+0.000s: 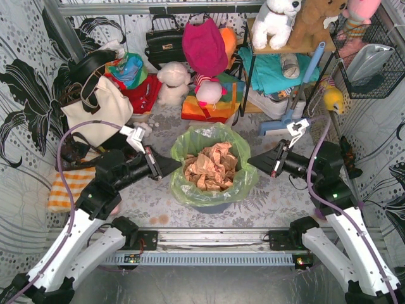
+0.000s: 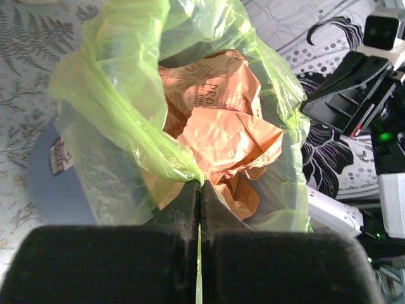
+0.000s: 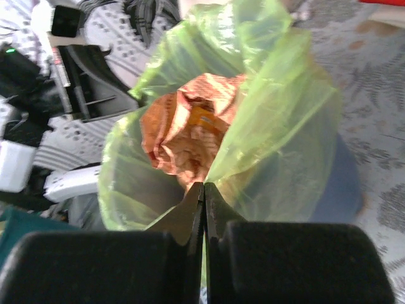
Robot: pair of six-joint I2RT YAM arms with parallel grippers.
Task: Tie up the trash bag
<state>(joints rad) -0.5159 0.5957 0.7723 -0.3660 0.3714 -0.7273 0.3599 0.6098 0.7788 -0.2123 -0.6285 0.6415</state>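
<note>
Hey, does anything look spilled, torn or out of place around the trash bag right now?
Nothing stands out. The trash bag sits upright in the bin, crumpled paper all inside, with no tear or spill visible. The left gripper and right gripper pinch its rim on opposite sides.

We see only slivers of the blue-grey bin [image 2: 47, 183] under the trash bag [image 2: 120, 82]; blurred fingers [image 2: 114, 266] of the left gripper [image 2: 200, 185] run off the bottom edge.
</note>
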